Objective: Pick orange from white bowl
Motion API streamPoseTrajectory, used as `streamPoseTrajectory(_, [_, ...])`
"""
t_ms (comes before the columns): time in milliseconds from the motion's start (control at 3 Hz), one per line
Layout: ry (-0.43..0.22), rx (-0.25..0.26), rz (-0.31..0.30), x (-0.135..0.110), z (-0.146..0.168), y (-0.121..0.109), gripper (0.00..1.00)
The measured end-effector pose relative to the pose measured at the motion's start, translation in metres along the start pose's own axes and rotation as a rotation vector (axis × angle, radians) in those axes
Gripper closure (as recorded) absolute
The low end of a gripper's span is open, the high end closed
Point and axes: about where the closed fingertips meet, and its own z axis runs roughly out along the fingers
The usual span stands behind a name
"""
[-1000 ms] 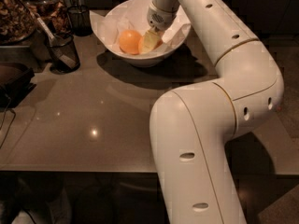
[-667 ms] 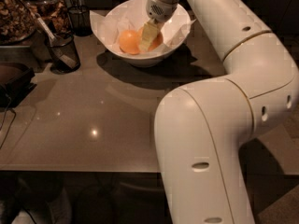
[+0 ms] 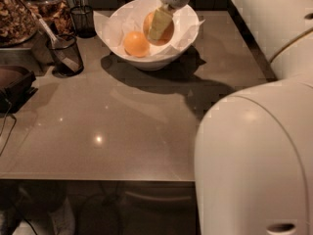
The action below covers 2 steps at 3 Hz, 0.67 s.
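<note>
Gripper (image 3: 157, 31) is raised above the white bowl (image 3: 146, 64), reaching in from the top of the view over the far rim. Its pale yellowish tip lies across the front of the orange (image 3: 169, 32), touching it. Grip state: holding the orange.

Orange is held up over the back-right of the bowl, above crumpled white paper (image 3: 110, 28) that pokes past the rim on the left & right. A 2nd, brighter orange fruit (image 3: 136, 44) lies in the bowl, front-left, apart from the gripper.

Bowl stands near the far edge of the counter (image 3: 112, 126), w/ a broad stretch of bare tan surface between it & the front edge. That edge runs straight across low in the view, dark below it.

Left side is tighter. One black mesh cup (image 3: 65, 55) w/ a utensil in it stands near the bowl's left. Another mesh cup (image 3: 82, 19) is behind, by the far edge. A dark object (image 3: 14, 84) sits at the left edge.

Right side: robot arm (image 3: 254, 160) bulks over the counter's front-right corner & covers the right edge.
</note>
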Motion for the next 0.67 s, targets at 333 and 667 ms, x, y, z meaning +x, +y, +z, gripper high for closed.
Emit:
streamPoseTrajectory(333, [-0.001, 0.006, -0.014, -0.007, 0.001, 0.004, 1.0])
streamPoseTrajectory(667, [-0.009, 0.028, -0.038, -0.022, -0.023, 0.014, 1.0])
